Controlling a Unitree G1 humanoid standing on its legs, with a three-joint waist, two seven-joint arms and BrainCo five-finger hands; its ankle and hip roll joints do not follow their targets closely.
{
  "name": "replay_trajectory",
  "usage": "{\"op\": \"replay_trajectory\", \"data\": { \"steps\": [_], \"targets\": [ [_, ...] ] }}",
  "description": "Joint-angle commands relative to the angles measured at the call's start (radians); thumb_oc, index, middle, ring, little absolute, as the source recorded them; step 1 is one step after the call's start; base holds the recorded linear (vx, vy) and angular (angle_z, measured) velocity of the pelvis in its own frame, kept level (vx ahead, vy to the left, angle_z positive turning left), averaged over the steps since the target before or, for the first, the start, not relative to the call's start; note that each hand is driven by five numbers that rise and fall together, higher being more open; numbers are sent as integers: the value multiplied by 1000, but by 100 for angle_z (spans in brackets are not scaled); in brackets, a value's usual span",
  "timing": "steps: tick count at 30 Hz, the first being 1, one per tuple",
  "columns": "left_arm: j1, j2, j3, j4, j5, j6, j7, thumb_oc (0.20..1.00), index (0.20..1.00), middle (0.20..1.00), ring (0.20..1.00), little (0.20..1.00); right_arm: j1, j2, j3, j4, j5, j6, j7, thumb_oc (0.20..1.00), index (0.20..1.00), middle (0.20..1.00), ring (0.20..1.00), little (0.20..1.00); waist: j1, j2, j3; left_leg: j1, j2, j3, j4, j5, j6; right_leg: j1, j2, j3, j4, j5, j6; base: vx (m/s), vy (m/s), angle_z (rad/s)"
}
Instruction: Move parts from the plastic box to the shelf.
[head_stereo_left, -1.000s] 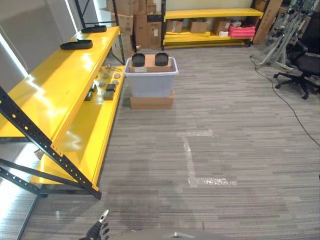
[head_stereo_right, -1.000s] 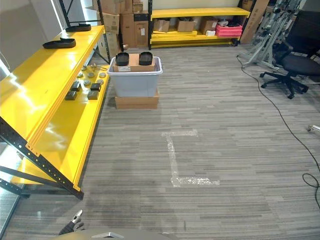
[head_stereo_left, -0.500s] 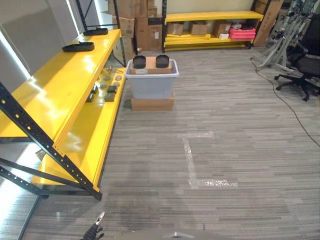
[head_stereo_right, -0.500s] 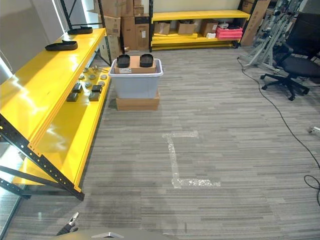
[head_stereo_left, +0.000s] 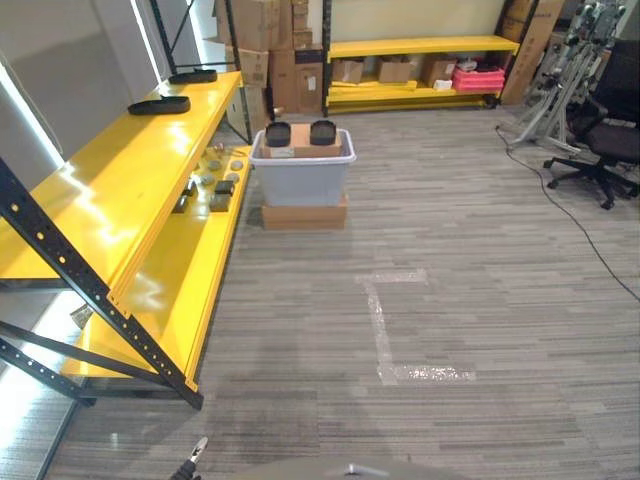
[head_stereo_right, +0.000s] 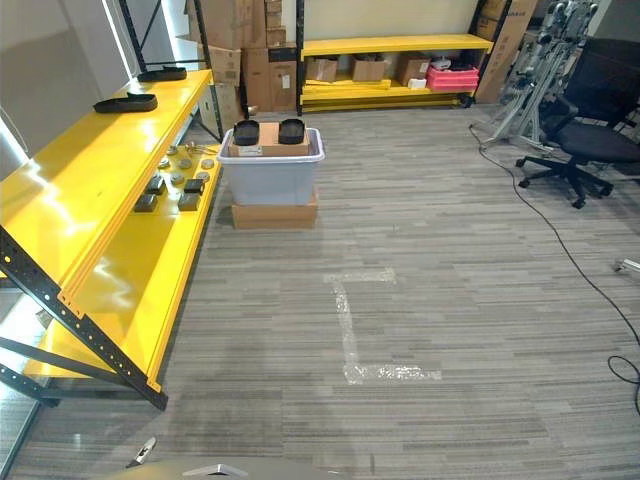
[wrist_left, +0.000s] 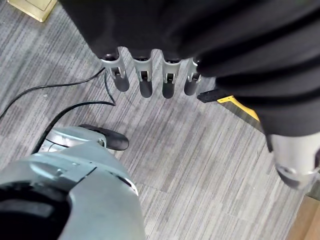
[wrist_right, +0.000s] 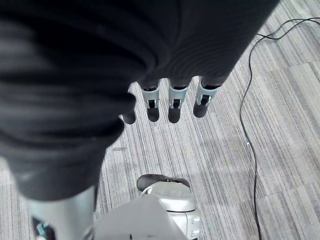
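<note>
A grey plastic box (head_stereo_left: 300, 180) stands on a flat carton on the floor, far ahead beside the long yellow shelf (head_stereo_left: 110, 190). On the box lies a cardboard piece with two black round parts (head_stereo_left: 300, 130). Several small parts (head_stereo_left: 215, 185) lie on the shelf's lower level, and two black trays (head_stereo_left: 160, 104) on its top. My left hand (wrist_left: 145, 82) hangs down with straight fingers and holds nothing; its fingertip (head_stereo_left: 197, 450) pokes in at the bottom edge. My right hand (wrist_right: 172, 107) also hangs open over the floor, holding nothing.
A white tape mark (head_stereo_left: 385, 330) lies on the striped floor between me and the box. The shelf's black diagonal brace (head_stereo_left: 90, 300) juts out at near left. An office chair (head_stereo_left: 610, 150) and a floor cable (head_stereo_right: 570, 250) are at right; a second yellow shelf (head_stereo_left: 420, 60) with cartons lines the back.
The whole picture has slid down a little, so the camera has moved. My left fingertip shows less at the bottom edge. The box and parts have not moved.
</note>
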Motion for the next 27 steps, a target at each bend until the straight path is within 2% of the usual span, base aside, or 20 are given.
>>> {"op": "replay_trajectory", "data": {
  "steps": [1,6,11,15,16,18,19,21,23,25,26,27],
  "targets": [
    [-51,-2,33,37,43,-5,11,1000,1000,1000,1000,1000,-36,19,5,59,31,8,3,1000,1000,1000,1000,1000,18,-48,10,15,7,5,-50,-9,-33,84,-67,-3,-229,154,106,0,0,0],
    [-48,-2,35,39,52,5,40,1000,1000,1000,1000,1000,-43,13,-3,56,71,15,11,1000,1000,1000,1000,1000,25,-51,9,13,-3,-20,-41,-13,-28,84,-67,8,-228,155,106,40,37,0],
    [-48,8,47,49,81,41,41,1000,1000,1000,1000,1000,-48,-4,-33,46,132,20,17,1000,1000,1000,1000,1000,25,-52,14,4,-18,-25,-21,-25,-13,74,-82,18,-194,144,110,68,121,-6],
    [-52,14,45,57,106,70,23,1000,1000,1000,1000,1000,-49,-6,-50,48,143,33,22,1000,1000,1000,1000,1000,14,-49,26,-9,-32,-20,13,-46,14,35,-99,38,-94,114,109,38,141,-12],
    [-54,14,41,61,84,93,15,1000,1000,1000,1000,1000,-48,-7,-55,51,144,34,22,1000,1000,1000,1000,1000,10,-47,35,-15,-41,-25,27,-56,29,12,-105,46,-34,108,112,24,156,-13],
    [-56,15,37,60,70,92,14,1000,1000,1000,1000,1000,-47,-7,-57,55,149,30,24,1000,1000,1000,1000,1000,7,-44,42,-19,-49,-29,35,-63,41,-10,-110,49,19,105,114,24,167,-5],
    [-57,19,30,55,66,81,26,1000,1000,1000,1000,1000,-47,-9,-64,57,152,24,33,1000,1000,1000,1000,1000,-2,-35,60,-22,-64,-37,47,-72,67,-79,-119,57,149,124,124,19,204,-1],
    [-63,21,22,48,41,82,26,1000,1000,1000,1000,1000,-49,-11,-69,51,159,15,44,1000,1000,1000,1000,1000,-9,-22,87,-33,-76,-37,74,-87,91,-178,-124,71,314,170,132,-3,218,-10],
    [-65,23,15,42,28,82,27,1000,1000,1000,1000,1000,-52,-16,-68,43,165,10,56,1000,1000,1000,1000,1000,-12,-18,109,-39,-87,-34,97,-100,103,-238,-134,64,380,211,132,12,121,-23],
    [-65,23,14,39,26,80,26,1000,1000,1000,1000,1000,-54,-17,-68,39,162,6,60,1000,1000,1000,1000,1000,-12,-21,117,-42,-97,-34,109,-109,106,-255,-141,58,370,231,136,110,10,-9],
    [-65,24,17,37,22,80,24,1000,1000,1000,1000,1000,-57,-14,-70,30,151,-6,71,1000,1000,1000,1000,1000,-11,-46,128,-37,-123,-43,128,-134,96,-242,-156,37,232,273,158,233,-72,-8],
    [-66,24,20,38,20,78,25,1000,1000,1000,1000,1000,-57,-13,-70,29,148,-10,72,1000,1000,1000,1000,1000,-11,-54,130,-34,-128,-47,132,-142,91,-233,-162,32,188,285,165,328,-164,-17]
  ]
}}
